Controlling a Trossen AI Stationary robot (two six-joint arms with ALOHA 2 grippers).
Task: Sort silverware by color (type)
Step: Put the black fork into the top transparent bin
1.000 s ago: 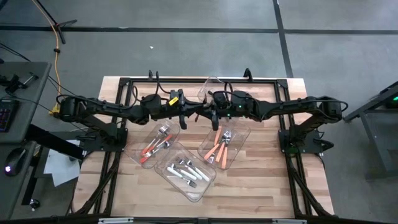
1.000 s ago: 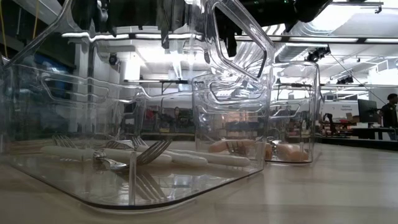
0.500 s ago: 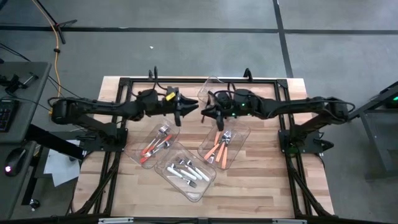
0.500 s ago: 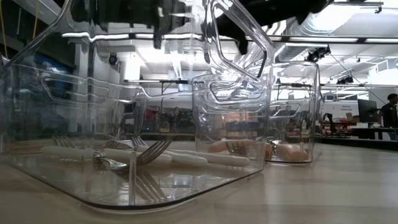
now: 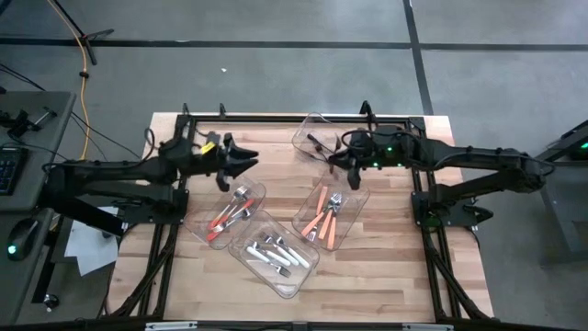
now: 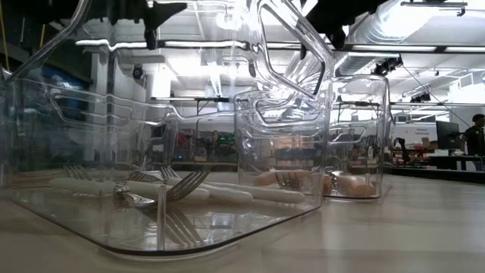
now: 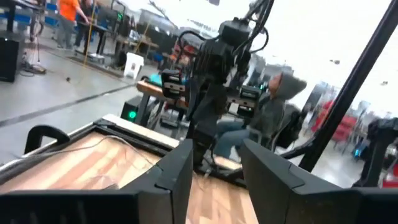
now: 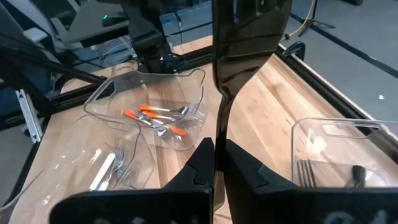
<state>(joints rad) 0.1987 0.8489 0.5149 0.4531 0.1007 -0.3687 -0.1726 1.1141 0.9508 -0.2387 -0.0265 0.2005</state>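
Two grippers aloft: left gripper [image 5: 246,156] fingers spread, empty; right gripper [image 5: 333,158] pinches black fork [image 8: 245,59] above far bin [image 5: 308,131].

both arms now drawn apart

Clear glossy plastic bins [image 5: 280,255]; matt wood table [image 5: 386,276]; metal-headed silverware [image 5: 323,214].

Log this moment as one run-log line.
left gripper: open, empty, raised | right gripper: shut, holding black fork | white-handled silverware: near bin | orange-handled silverware: two bins
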